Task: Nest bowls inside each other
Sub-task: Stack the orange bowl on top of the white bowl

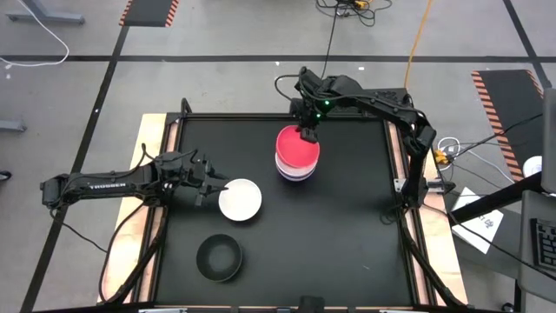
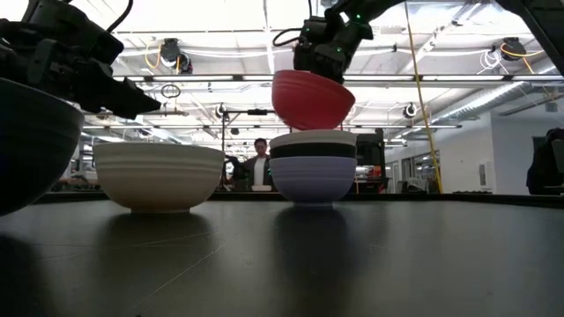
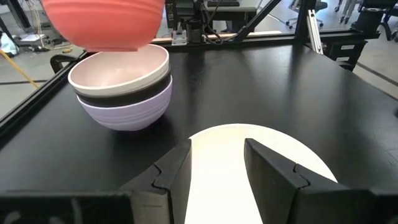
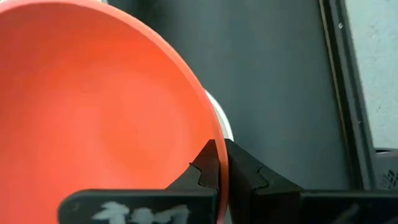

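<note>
Hiding stack [image 1: 296, 171]: red bowl [image 1: 298, 146].

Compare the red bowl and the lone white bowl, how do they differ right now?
The red bowl hangs tilted above the stack, pinched at its rim by the right gripper; the white bowl sits upright on the table, its rim below the left gripper's open fingers. Both look similar in size and shape.

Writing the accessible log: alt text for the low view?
A red bowl, held at its rim by the right gripper, hangs tilted just above a stack of white, black and lavender bowls. A separate white bowl sits beside it.
</note>
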Controlling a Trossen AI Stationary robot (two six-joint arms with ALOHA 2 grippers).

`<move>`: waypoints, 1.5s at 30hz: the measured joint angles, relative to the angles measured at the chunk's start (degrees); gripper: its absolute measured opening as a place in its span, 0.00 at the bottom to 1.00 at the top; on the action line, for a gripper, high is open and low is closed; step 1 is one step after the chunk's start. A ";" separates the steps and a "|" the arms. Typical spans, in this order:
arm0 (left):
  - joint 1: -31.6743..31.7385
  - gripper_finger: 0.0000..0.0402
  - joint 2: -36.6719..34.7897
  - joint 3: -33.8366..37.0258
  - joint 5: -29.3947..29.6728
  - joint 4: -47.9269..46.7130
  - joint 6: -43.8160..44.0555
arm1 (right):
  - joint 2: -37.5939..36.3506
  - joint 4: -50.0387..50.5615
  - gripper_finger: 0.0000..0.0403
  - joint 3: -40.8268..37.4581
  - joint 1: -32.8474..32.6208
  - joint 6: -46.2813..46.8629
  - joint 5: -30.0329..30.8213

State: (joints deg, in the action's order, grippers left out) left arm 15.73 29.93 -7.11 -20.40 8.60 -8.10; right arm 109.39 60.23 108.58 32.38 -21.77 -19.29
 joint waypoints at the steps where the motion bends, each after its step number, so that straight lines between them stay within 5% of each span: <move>1: 0.00 0.37 0.00 0.00 0.00 0.02 0.00 | 0.06 0.02 0.00 0.37 0.00 0.05 0.00; 26: 0.00 0.37 0.00 0.00 -0.02 -0.37 -0.39 | 0.58 2.63 0.00 0.65 -0.98 -1.26 0.02; 45: 0.01 0.37 0.00 0.00 -0.04 -1.55 -1.20 | 4.08 2.77 0.00 0.56 -2.09 9.52 4.70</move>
State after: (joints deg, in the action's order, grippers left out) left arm 15.74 29.93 -7.11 -20.45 7.05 -9.30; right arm 113.47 63.00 109.14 30.29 -12.25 -14.59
